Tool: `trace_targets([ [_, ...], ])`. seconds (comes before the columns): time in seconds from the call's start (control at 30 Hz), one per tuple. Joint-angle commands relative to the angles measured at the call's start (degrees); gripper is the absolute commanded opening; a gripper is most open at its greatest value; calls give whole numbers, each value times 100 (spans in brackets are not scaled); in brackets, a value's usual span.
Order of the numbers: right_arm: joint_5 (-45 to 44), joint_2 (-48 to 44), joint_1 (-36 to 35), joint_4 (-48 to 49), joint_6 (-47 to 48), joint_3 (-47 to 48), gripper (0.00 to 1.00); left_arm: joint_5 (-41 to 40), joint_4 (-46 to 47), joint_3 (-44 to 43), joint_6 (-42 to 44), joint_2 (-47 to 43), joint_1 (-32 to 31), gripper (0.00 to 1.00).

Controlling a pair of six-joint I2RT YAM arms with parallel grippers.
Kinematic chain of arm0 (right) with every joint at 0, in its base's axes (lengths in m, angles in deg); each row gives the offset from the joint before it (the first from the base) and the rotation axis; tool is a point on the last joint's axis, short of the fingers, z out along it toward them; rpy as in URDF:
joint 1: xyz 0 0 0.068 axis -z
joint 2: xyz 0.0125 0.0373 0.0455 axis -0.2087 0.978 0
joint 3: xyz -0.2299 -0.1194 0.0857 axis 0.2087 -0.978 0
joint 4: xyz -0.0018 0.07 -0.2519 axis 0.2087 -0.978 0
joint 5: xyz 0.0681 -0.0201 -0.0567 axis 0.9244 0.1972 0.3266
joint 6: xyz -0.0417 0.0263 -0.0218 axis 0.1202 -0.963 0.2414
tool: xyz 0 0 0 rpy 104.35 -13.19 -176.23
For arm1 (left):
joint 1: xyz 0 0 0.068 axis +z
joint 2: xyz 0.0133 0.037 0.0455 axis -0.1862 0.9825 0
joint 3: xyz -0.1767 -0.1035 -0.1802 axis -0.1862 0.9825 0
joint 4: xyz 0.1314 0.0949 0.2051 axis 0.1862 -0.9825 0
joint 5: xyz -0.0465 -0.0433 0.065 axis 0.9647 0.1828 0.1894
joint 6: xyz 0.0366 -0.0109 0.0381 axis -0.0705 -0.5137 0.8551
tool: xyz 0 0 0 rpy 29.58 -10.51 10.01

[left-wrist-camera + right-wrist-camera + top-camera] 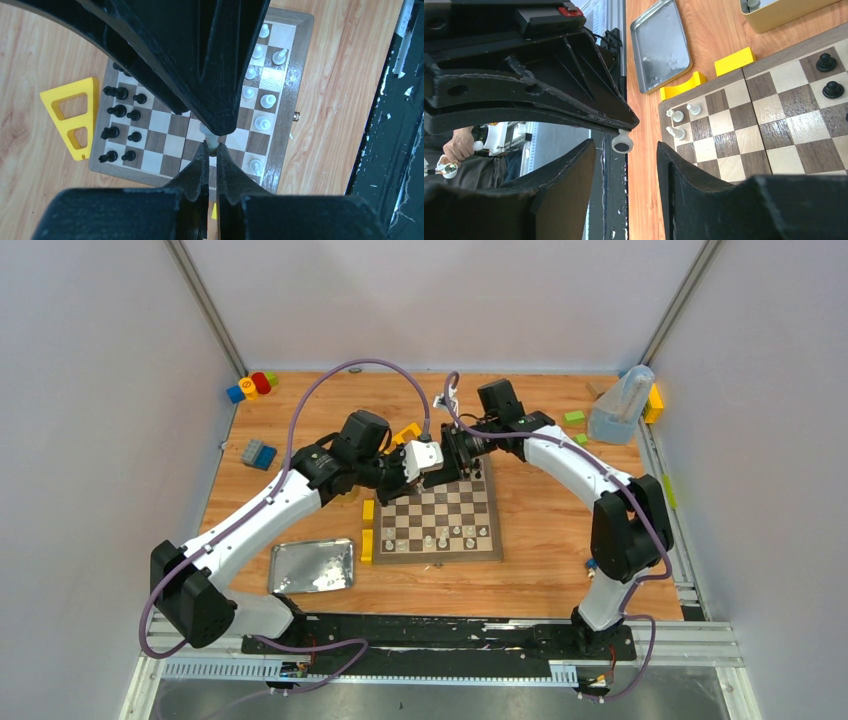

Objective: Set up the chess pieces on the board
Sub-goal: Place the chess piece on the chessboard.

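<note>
**Top view:** We see the left gripper [438, 462] and the right gripper [458, 453] meeting tip to tip over the upper edge of the board [438, 556]. The board lies mid-frame on the wooden table [540, 560]. Pale chess pieces [430, 538] line its lower rows. A metal tin [312, 566] sits to the board's lower left, with yellow blocks [366, 545] between tin and board.

**Left wrist view:** The left gripper's jaws are pinched tight on a pale piece [212, 141] at mid-frame, above the board. The right gripper's dark fingers [225, 60] reach down from the top of the frame to just beside it. Black chess pieces [120, 112] stand in two columns at the board's left and pale ones at its right. A yellow triangular block [93, 115] lies on the table just past the board's left edge.

**Right wrist view:** The right gripper's jaws stand apart at the bottom of the frame, gripping nothing. The pale piece [622, 141] sits at the left gripper's tip in line with that gap — touching neither finger. The board fills the right of the frame, and the tin lies at top centre.
</note>
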Motion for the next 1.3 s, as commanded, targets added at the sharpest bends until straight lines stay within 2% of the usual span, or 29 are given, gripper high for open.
trace_targets([
  [0.0, 147, 94, -103, 224, 27, 12, 48, -3, 95, -267, 18, -27, -48, 1],
  [0.13, 135, 172, -134, 223, 4, 76, 46, 20, 95, -262, 17, -24, -57, 1],
  [0.27, 189, 200, -137, 217, 1, 95, 39, 9, 105, -249, 10, -20, -57, 1],
  [0.43, 280, 213, -163, 212, 10, 81, 28, -26, 121, -236, 9, 14, -56, 1],
  [0.53, 302, 205, -168, 211, 27, 82, 18, -55, 134, -232, 3, 25, -57, 4],
  [0.6, 255, 189, -162, 213, 44, 81, 13, -100, 157, -217, -4, 22, -57, 11],
  [0.8, 258, 1, 114, 198, 63, 34, 6, -297, 443, -43, -146, -151, 9, 46],
  [0.97, 377, -362, 430, 214, 63, -89, 4, 446, 634, -248, -508, -81, 488, 64],
  [1.1, 380, -657, 704, 328, -116, -156, 4, 1488, 859, -499, -994, 106, 749, 71],
  [1.27, 467, -954, 1045, 809, -763, -327, 4, 2537, 1358, -669, -1981, 402, 851, 70],
])
